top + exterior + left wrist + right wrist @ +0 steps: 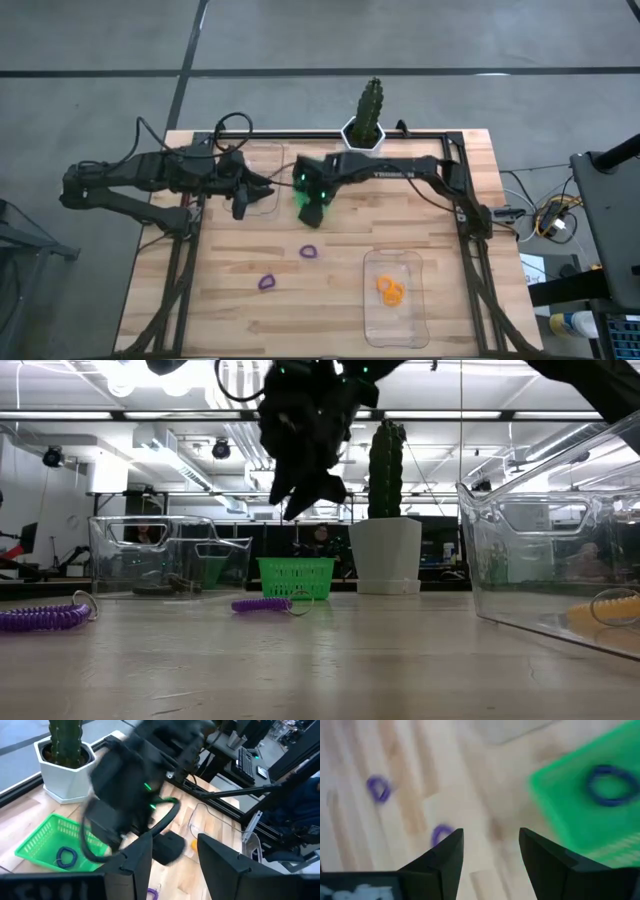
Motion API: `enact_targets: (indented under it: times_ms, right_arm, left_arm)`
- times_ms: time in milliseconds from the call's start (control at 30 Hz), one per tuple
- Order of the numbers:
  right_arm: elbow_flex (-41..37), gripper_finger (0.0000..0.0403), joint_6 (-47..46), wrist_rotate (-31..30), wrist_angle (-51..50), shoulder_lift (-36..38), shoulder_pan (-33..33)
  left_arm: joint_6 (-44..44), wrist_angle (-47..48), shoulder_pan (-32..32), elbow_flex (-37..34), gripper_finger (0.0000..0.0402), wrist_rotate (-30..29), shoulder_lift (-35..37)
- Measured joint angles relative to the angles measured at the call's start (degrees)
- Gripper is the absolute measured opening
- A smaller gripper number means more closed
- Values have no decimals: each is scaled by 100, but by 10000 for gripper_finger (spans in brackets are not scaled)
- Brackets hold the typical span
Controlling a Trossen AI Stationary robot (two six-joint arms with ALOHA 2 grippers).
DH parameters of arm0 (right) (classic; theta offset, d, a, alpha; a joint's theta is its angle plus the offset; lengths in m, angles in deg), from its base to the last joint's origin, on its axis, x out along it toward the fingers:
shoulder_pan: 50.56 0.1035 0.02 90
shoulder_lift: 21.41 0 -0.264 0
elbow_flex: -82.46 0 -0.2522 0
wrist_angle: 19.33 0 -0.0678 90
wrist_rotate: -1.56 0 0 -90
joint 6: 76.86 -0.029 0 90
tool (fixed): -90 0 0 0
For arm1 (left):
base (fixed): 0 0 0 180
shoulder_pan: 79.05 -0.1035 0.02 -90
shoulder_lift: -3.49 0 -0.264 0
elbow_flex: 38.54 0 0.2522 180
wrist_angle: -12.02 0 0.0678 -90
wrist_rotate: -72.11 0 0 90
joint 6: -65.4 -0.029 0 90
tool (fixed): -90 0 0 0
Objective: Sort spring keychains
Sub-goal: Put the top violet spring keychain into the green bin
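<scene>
Right pincer (pixel 311 212), fingers apart, hung over the green bin (pixel 55 845); two purple keychains (pixel 310 251) lay on the wooden desk (pixel 230 320); left pincer (pixel 243 205) was also apart.

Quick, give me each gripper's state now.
Left gripper: open, holding nothing.
Right gripper: open, empty, beside the green bin.

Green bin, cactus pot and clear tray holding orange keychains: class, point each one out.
green bin (pixel 37 847), left wrist view, mesh wall.
cactus pot (pixel 363 133), high view, white rim.
clear tray (pixel 372 318), high view, bare floor.
</scene>
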Motion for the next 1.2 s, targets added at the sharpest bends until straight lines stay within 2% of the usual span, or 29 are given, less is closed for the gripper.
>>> enact_targets:
  times_ms: [467, 633, 800, 1200]
  right_arm:
    - [-97, 187, 38, -414, 148, -26, 1127]
    - [-179, 187, 626, -409, 301, -39, 1420]
    - [-491, 187, 1226, -421, 915, -39, 1525]
    - [-1334, 187, 1033, -715, 1446, -46, 1548]
  left_arm:
    - [-7, 3, -4, 2, 156, -47, -4]
    - [-7, 3, -4, 2, 156, -42, -7]
    - [-7, 2, -4, 2, 156, -36, -7]
    - [74, 1, -4, -96, 156, -26, -9]
